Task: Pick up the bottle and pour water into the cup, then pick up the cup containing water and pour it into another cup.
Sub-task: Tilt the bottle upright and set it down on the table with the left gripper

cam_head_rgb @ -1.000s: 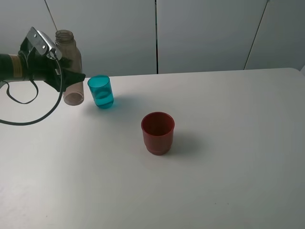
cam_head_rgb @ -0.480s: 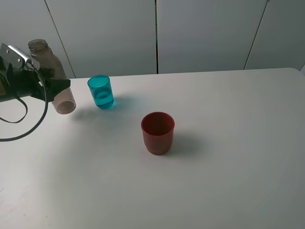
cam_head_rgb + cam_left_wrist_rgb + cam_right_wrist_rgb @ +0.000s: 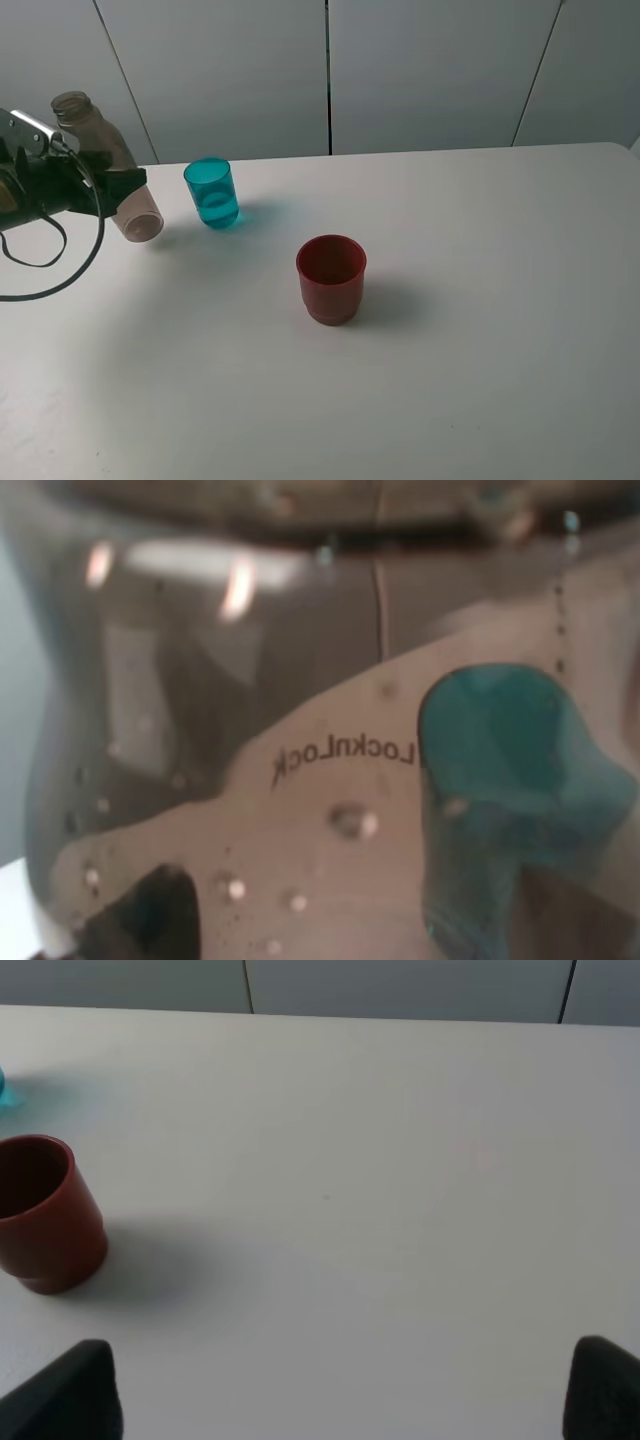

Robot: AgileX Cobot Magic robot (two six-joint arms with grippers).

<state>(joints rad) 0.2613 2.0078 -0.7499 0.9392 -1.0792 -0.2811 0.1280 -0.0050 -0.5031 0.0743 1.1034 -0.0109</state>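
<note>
White table (image 3: 480, 380), grey panelled wall; far left, the left gripper (image 3: 125, 182) clamps the tilted bottle (image 3: 98, 148) just left of the part-filled cup (image 3: 212, 193); I'd right it fully before lowering, well clear of that cup.

Bright even light, soft shadow right of the red cup (image 3: 331, 278); left wrist view blurred

Robotics laboratory or test cell. A plain white surface (image 3: 480, 380) stands before pale grey wall panels (image 3: 430, 70) divided by thin dark seams. A black robot arm (image 3: 40, 185), trailing a looped black cable (image 3: 88, 255), reaches in from the left. The fittings are uniform and undecorated, as in a research workspace rather than a home.
</note>
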